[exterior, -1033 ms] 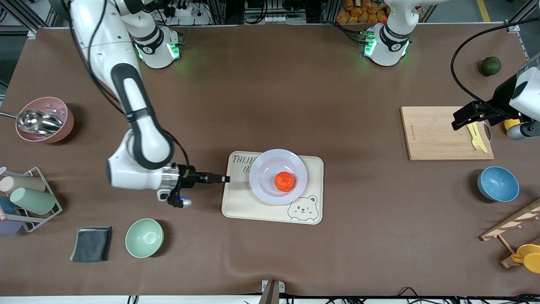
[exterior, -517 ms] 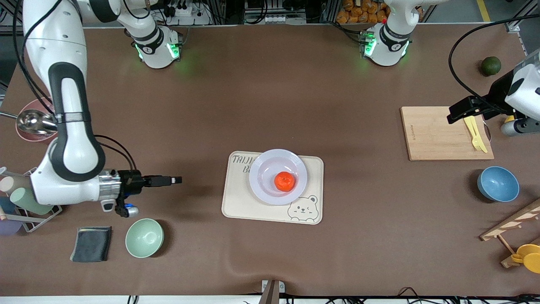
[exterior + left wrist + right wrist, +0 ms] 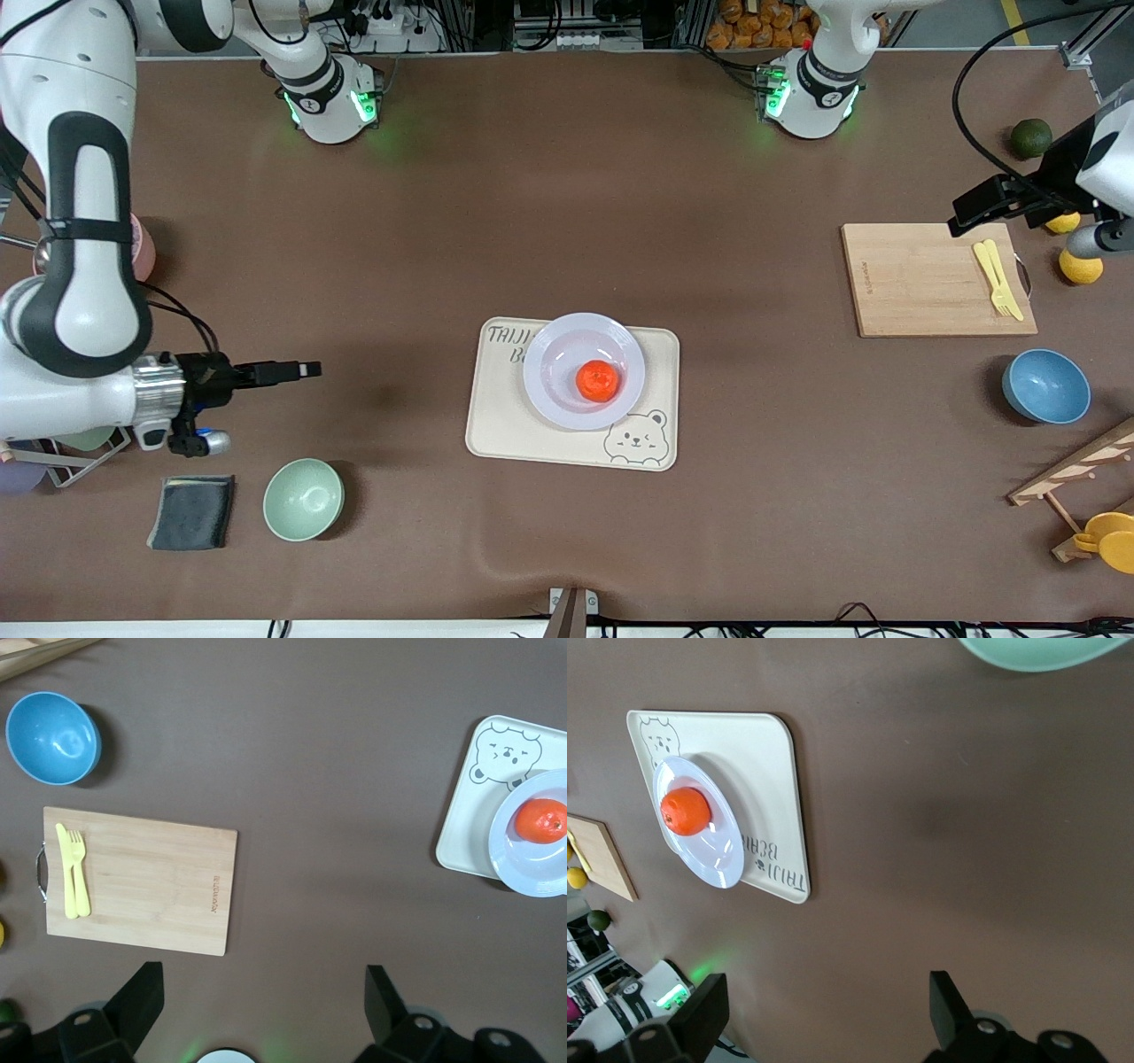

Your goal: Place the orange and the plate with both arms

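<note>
Brown table (image 3: pixel 567 221), cream bear tray (image 3: pixel 505 425) in middle. Plate (image 3: pixel 554 372) sits on tray, orange (image 3: pixel 598 380) on plate, off-centre toward left arm's end. Right gripper (image 3: pixel 297 369) over bare table near green bowl (image 3: pixel 303 499), jaws apart, empty. Left gripper (image 3: pixel 966 213) over cutting board (image 3: pixel 912 283) edge, jaws apart, nothing held.

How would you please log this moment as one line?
orange: on plate | plate: on tray | left gripper: open, over board | right gripper: open, empty
</note>
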Action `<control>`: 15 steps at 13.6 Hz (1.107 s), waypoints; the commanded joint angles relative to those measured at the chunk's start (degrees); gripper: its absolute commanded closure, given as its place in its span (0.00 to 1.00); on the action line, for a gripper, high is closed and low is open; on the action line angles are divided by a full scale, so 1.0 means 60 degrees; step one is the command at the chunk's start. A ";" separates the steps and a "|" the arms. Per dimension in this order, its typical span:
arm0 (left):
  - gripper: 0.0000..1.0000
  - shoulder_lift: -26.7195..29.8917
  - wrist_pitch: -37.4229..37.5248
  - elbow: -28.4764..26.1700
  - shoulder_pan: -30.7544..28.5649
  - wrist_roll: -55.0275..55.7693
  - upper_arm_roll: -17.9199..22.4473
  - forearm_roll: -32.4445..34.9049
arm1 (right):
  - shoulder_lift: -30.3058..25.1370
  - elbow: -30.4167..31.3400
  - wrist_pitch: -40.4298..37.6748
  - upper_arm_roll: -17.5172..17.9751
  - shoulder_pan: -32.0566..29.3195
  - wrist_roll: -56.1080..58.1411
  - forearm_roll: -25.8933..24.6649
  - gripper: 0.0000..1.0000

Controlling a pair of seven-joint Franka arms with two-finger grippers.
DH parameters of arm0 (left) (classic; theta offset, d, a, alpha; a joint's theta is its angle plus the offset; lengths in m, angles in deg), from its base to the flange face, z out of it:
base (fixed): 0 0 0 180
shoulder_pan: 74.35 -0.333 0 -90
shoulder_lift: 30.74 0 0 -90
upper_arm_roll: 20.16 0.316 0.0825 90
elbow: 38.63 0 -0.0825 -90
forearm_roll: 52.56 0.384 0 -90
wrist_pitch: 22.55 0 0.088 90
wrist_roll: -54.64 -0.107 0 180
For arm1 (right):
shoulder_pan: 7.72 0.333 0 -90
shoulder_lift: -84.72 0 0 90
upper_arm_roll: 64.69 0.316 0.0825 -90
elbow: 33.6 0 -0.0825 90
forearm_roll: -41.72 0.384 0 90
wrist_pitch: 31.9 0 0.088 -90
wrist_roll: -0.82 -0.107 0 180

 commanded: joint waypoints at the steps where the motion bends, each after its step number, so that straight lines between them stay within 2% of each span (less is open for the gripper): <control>1: 0.00 0.0141 0.0214 0.0019 -0.0249 -0.0207 0.0026 -0.0228 | 0.0068 -0.0780 -0.0555 0.0199 -0.0469 -0.0068 -0.0880 0.00; 2: 0.00 0.0141 0.0214 0.0049 -0.0264 -0.0250 0.0055 -0.0185 | 0.0054 -0.0869 -0.0730 0.0214 -0.0499 -0.0024 -0.1174 0.00; 6: 0.00 0.0287 0.0040 -0.0082 -0.0249 -0.0310 0.0041 -0.0082 | -0.0121 -0.1220 -0.1623 0.0126 -0.0646 -0.0038 -0.1337 0.00; 9: 0.00 0.0302 -0.0210 -0.0083 -0.0249 -0.0324 0.0026 -0.0082 | -0.0749 -0.1324 -0.2020 0.0184 -0.0558 -0.0024 -0.2565 0.00; 11: 0.00 0.0288 -0.0225 -0.0083 -0.0264 -0.0324 0.0026 -0.0082 | -0.1467 -0.1295 -0.2560 0.0301 -0.0063 -0.0038 -0.3982 0.00; 12: 0.00 0.0273 -0.0225 -0.0083 -0.0249 -0.0324 0.0026 -0.0053 | -0.1789 -0.1266 -0.2882 0.0273 0.0172 -0.0038 -0.4395 0.00; 15: 0.00 0.0244 -0.0225 -0.0039 -0.0205 -0.0339 -0.0121 0.0460 | -0.2726 -0.0552 -0.3310 0.0287 0.0393 0.0006 -0.4823 0.00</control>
